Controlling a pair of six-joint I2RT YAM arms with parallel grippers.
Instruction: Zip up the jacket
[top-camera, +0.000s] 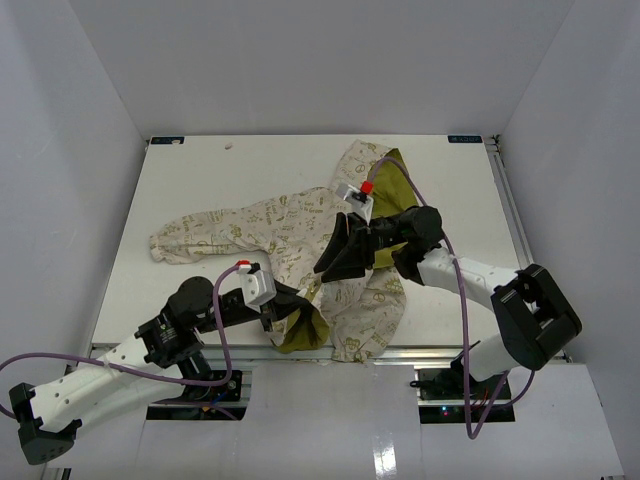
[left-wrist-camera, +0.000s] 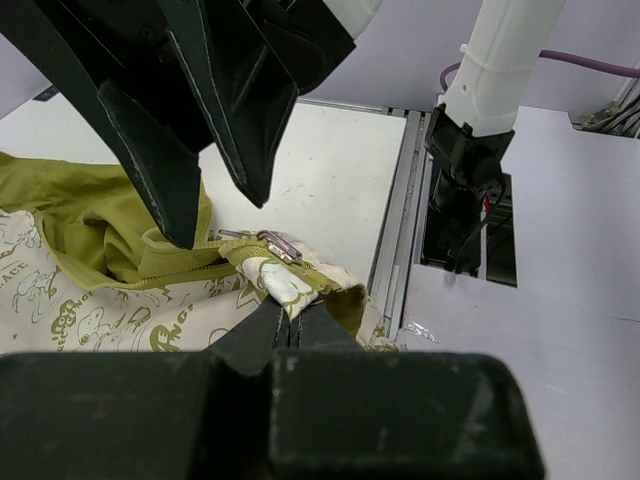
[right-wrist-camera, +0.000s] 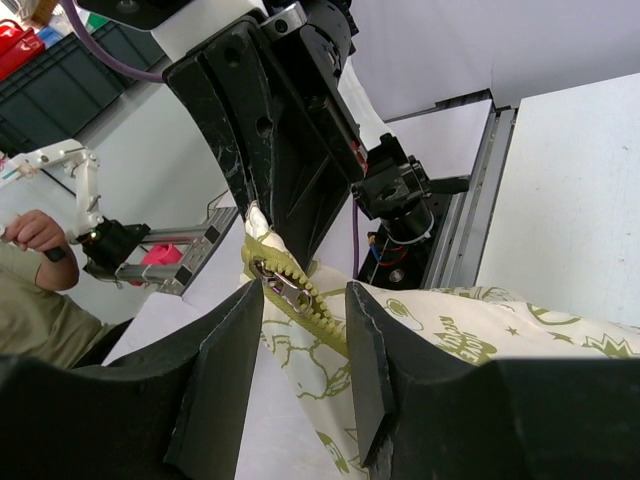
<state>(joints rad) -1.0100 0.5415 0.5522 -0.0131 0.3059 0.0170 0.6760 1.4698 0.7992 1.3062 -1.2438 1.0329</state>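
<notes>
Jacket (top-camera: 290, 225): lay at the centre of the overhead frame on the white table (top-camera: 200, 170), cream printed side up. The hood pointed to the upper right and one sleeve stretched out to the left. Olive lining showed at the bottom hem and beside the hood.
Left gripper (top-camera: 283, 308): was at the lower centre of the overhead frame, at the jacket's bottom hem. Its fingers were pressed together, pinching the hem corner at the foot of the zipper.
Right gripper (top-camera: 333, 265): was just up and right of the left gripper, over the jacket's front opening. Its fingers were spread, with the olive toothed zipper strip running between them. Whether either pad touched the strip could not be told.
Zipper slider (right-wrist-camera: 283, 290): metal, sat low on the zipper, just beyond the left gripper's pinch and level with the right gripper's fingertips.
</notes>
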